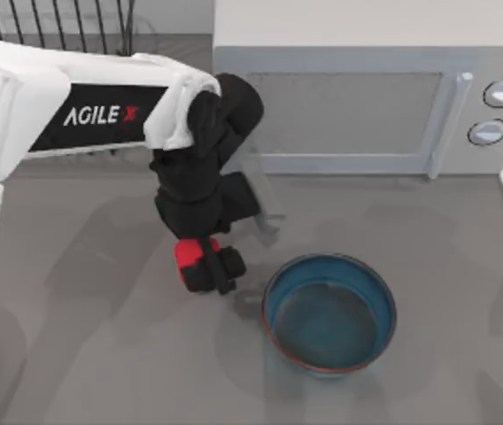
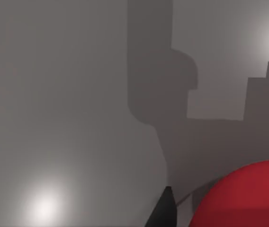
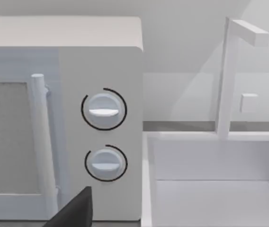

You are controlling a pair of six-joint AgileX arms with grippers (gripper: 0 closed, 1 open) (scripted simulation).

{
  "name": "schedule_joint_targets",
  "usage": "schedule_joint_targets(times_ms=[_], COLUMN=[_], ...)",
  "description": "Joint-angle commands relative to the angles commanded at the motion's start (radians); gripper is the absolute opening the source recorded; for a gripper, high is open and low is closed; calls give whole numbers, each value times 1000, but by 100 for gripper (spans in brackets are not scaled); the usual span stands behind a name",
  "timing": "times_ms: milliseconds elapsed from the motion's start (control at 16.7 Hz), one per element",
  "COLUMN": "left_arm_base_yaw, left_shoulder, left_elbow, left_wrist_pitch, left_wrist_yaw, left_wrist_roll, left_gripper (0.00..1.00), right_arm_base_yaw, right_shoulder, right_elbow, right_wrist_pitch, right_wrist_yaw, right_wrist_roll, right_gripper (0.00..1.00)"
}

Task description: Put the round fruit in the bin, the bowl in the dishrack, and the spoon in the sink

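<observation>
Round fruit sat low over the grey table, just beside the bowl on its left, gripped by the left gripper. Fingers pinched against the red ball from either side, black pads wrapped round its lower half. Probably clasped that way to lift and carry toward the bin. Seen close in the left wrist view as a red curve beside one dark fingertip. Bowl stood upright and apart from the fruit, not yet moved. Dishrack waited at the far left, behind the arm. Right gripper parked facing the microwave and sink; finger state impossible to tell.
</observation>
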Motion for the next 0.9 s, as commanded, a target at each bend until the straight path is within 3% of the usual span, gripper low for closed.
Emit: schedule_joint_targets(times_ms=[300, 720, 900], left_arm_base_yaw=[0, -4, -4], left_shoulder=[-32, -104, -119], left_elbow=[31, 221, 254], left_wrist_pitch=[-55, -335, -369], left_wrist_yaw=[16, 15, 15], left_wrist_roll=[-11, -12, -13], left_gripper=[0, 0, 0], right_arm_base_yaw=[0, 0, 0], right_shoulder=[0, 0, 0], right_elbow=[0, 0, 0], right_wrist_pitch=[0, 0, 0], right_wrist_yaw=[0, 0, 0], right_wrist_roll=[0, 0, 0], right_gripper=[100, 100, 100])
